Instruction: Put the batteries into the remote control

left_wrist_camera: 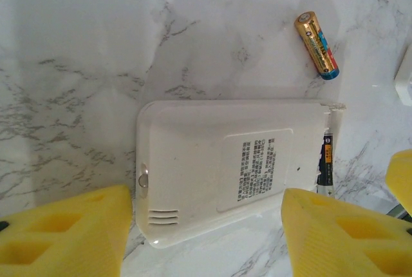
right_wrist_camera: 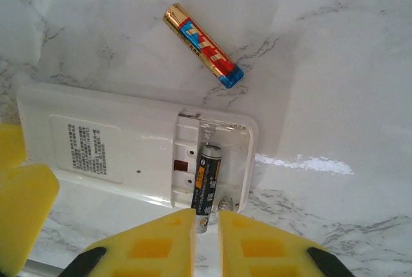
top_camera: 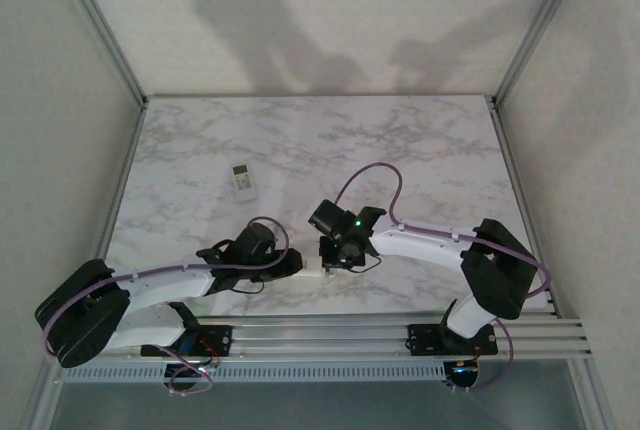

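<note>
At the near edge, the two arms stand on a metal rail [top_camera: 320,335] and bend inward over the marble tabletop [top_camera: 400,150], their tips close together at about its 6 o'clock.

The left pincer [left_wrist_camera: 206,190] points in from 9 o'clock. Its yellow pads [left_wrist_camera: 64,232] stand wide apart, one over each end of the near long edge of the remote [left_wrist_camera: 212,161]. I cannot tell whether they touch the casing. The right pincer [right_wrist_camera: 207,216] points in from 3 o'clock. Its pads [right_wrist_camera: 277,245] are nearly together, not yet closed on the near tip of the dark battery [right_wrist_camera: 207,183].

The remote lies flat on its face between the two pincers, with its printed label up and its battery bay [right_wrist_camera: 212,135] uncovered at one end. The dark battery lies lengthwise in the slot of the bay farther from the remote's end (a small spring shows just beside it). Its near tip pokes past the edge of the casing toward the right pincer's pads.

Beyond the remote, at 12 o'clock from the bay in the right wrist view, the coppery battery [right_wrist_camera: 203,45] lies loose on the tabletop. It is near the casing but apart from it, and its blue-capped end points toward 4 o'clock.

Farthest off in the top view, a small white oblong [top_camera: 243,179] lies alone at roughly 11 o'clock from the pincers, well apart from them.
</note>
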{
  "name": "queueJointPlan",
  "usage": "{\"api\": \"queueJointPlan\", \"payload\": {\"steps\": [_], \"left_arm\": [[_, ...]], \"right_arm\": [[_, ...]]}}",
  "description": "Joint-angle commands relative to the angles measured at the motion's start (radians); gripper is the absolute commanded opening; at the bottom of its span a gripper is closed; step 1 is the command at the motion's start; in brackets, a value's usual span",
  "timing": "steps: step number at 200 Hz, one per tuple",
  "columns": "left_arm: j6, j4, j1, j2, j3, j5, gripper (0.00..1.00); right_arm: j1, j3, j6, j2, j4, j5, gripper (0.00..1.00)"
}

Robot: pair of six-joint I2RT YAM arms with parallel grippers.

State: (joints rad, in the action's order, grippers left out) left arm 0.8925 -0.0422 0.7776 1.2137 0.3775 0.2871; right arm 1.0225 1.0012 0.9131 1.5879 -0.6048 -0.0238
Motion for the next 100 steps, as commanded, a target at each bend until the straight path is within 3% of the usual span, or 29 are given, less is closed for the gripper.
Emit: {"api": "queueJointPlan", "payload": {"steps": [1,50,100], "left_arm": [[0.010,-0.011,0.009,0.007,-0.011,-0.028,0.62],[0.012,-0.014,0.011,0.017,-0.005,-0.028,0.61],[0.014,-0.015,0.017,0.020,-0.006,-0.035,0.62]], "right_arm": [[-0.002,-0.026,0.024,0.031,0.027,-0.029,0.18],[0.000,-0.027,0.017,0.086,0.031,-0.084,0.16],[0.001,-0.027,0.014,0.117,0.037,-0.064,0.14]]}}
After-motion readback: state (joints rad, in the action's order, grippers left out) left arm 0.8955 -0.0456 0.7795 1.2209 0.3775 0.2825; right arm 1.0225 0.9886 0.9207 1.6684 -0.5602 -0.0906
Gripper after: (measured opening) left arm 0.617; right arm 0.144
